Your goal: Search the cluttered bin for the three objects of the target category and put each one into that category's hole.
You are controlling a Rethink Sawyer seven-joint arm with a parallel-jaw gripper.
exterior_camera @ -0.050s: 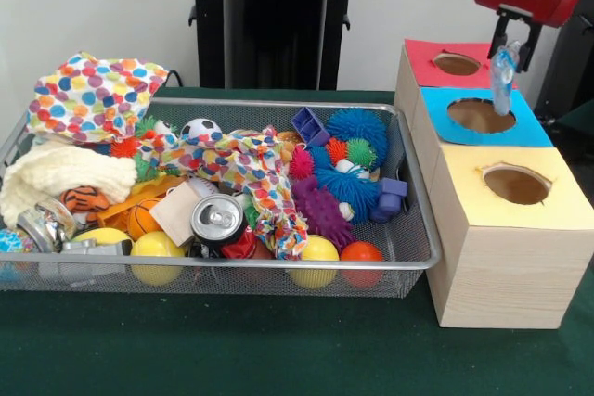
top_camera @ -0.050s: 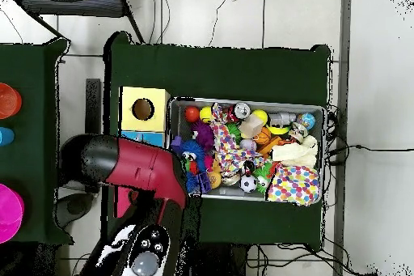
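I have the gripper over the row of wooden boxes beside the wire bin, and its fingers are closed on a pale, translucent bottle-like object that hangs from them above the blue-topped box. The object's long axis runs close to vertical, its upper end pinched between the fingers and its lower end pointing down at the rim of the blue hole, on the side away from the wire bin. My worry is the alignment: from the front camera the lower tip seems to sit toward the edge of the opening, not over its middle, so if I let go here it could strike the rim, tip over and land on the box top or roll off onto the bench. The object also looks light and held only at its very top, so it may swing as the arm moves and drop askew. The overhead camera is no help, since the arm covers most of the blue box and only the yellow-topped box shows fully there.
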